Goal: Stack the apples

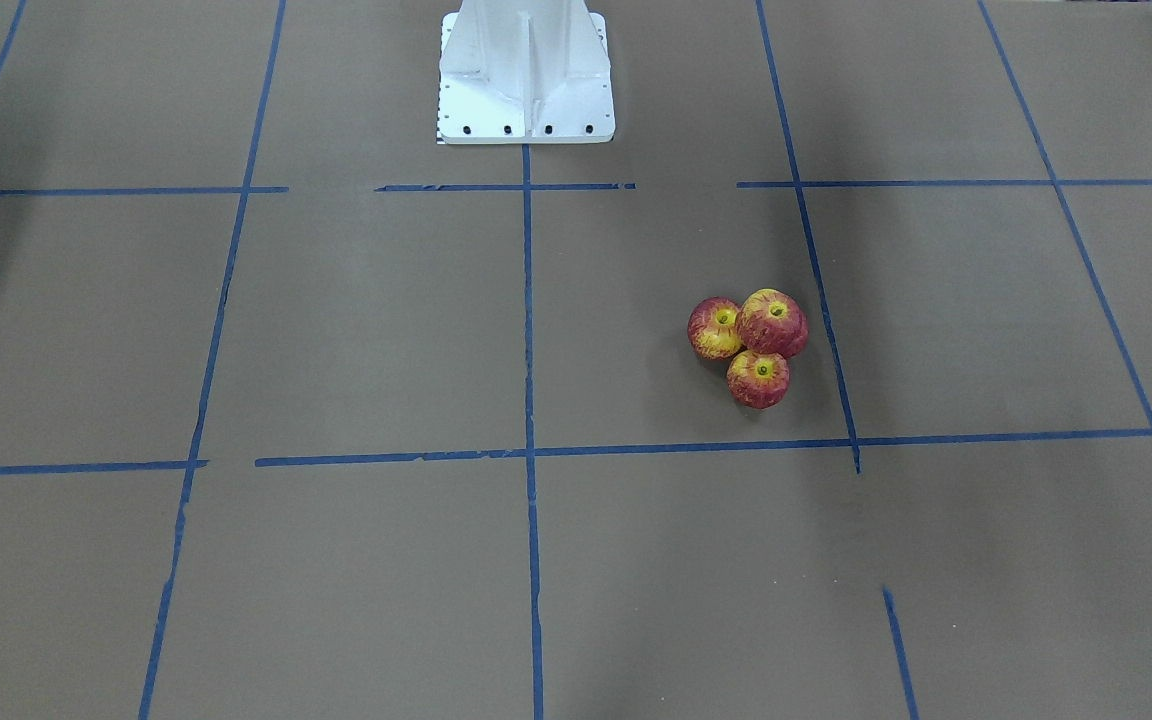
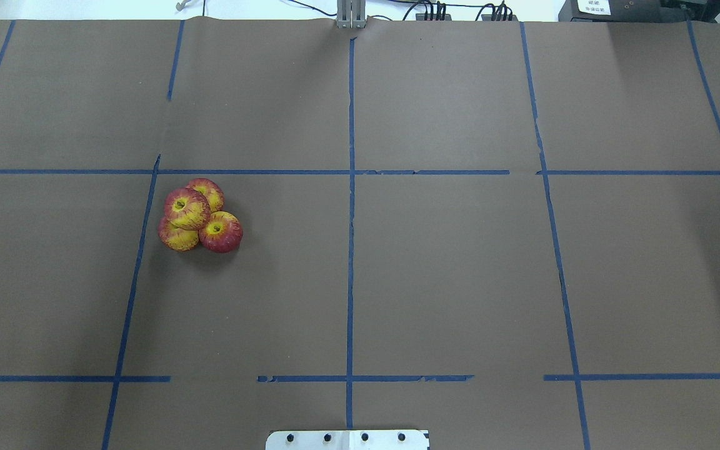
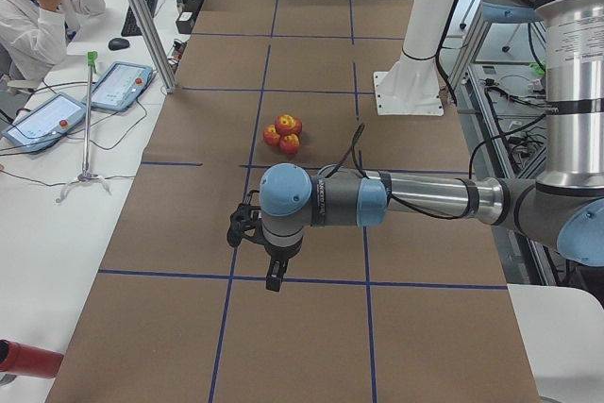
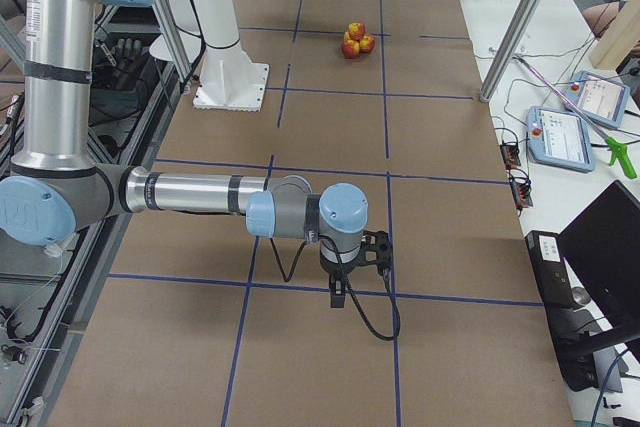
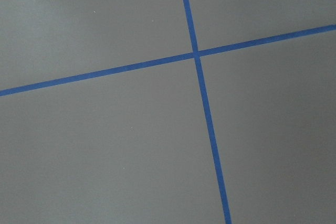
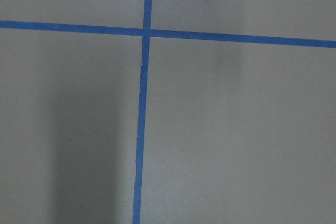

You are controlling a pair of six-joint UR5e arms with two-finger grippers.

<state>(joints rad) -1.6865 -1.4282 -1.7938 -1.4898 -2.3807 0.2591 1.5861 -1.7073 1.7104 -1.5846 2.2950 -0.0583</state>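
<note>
Nearest, at the robot's left end of the brown paper-covered desk [image 2: 460, 281]: the left gripper [image 3: 253, 233] hangs above a crossing of blue tape lines [image 5: 196, 53] with nothing visibly in it. Whether its jaws are apart or closed cannot be told. Further along, on the robot's left half and just inside one tape line, sit four small round red apples with yellow patches [image 2: 200, 217]. They are bunched and touching, three on the paper and the top apple [image 2: 186, 209] seated in the hollow between them. The stack looks complete. Round fruit, no real long axis; the stem-to-base axis stands near upright on each, dimples up, the top one's tipped a little. Judged light, firm, smooth-skinned and quick to roll. Best hold is from above, jaws across the widest girth and gentle, since a nudge could topple the pile. Beyond, mid-desk, is the white pedestal base [image 1: 526, 100]. Farthest, over the right end, the right gripper [image 4: 368, 255] hangs well apart from the fruit; its jaw state likewise cannot be told.
</note>
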